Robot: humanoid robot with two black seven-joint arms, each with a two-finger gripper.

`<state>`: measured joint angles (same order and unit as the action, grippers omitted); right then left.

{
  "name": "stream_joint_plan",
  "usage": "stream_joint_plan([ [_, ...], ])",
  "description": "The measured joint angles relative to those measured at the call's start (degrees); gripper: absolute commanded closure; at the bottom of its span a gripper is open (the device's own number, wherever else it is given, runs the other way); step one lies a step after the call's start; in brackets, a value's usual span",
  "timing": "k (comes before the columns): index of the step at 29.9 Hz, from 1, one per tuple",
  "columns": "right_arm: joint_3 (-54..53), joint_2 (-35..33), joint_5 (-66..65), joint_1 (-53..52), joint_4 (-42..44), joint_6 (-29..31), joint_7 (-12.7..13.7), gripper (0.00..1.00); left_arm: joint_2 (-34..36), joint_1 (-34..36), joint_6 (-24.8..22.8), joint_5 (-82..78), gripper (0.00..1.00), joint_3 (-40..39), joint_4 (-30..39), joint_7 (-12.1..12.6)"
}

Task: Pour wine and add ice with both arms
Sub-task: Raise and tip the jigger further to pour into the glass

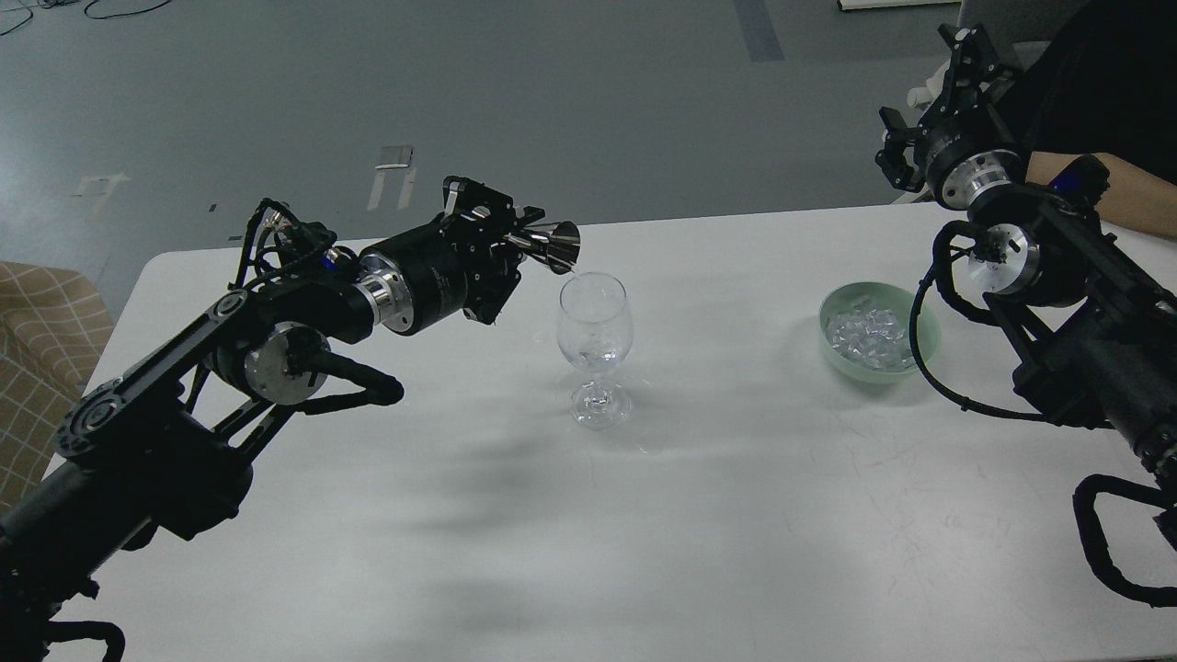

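A clear wine glass [595, 322] stands upright at mid table; a little clear wine [598, 355] glints low in its bowl. My left gripper [517, 237] is shut on a small steel jigger [554, 246]. It holds the jigger tipped on its side, mouth just above the glass's left rim. A thin clear drip shows at the jigger's lip. A pale green bowl [927, 345] at the right holds several clear ice cubes [864, 333]. My right gripper [967, 51] is raised beyond the table's far right edge, well above the bowl; its fingers are spread wide open.
The white table [717, 496] spans the view, with grey floor beyond its far edge. A person's bare forearm [1126, 198] rests at the far right corner, close behind my right arm. A checked cushion [37, 349] lies off the table's left edge.
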<state>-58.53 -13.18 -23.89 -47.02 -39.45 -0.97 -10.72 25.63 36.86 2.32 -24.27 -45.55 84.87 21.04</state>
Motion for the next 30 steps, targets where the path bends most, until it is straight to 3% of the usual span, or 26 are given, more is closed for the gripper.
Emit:
stream_joint_plan([
  [7,0.00,0.00,0.05,0.00,-0.02,0.00,0.06,0.00,-0.21,0.04,-0.08,-3.06,0.91,-0.48,1.98,1.77],
  [30,0.00,-0.08,0.02,-0.05,-0.46,0.00,0.08,0.00,0.84,1.02,-0.74,-14.78,0.90,-0.64,2.36,1.78],
])
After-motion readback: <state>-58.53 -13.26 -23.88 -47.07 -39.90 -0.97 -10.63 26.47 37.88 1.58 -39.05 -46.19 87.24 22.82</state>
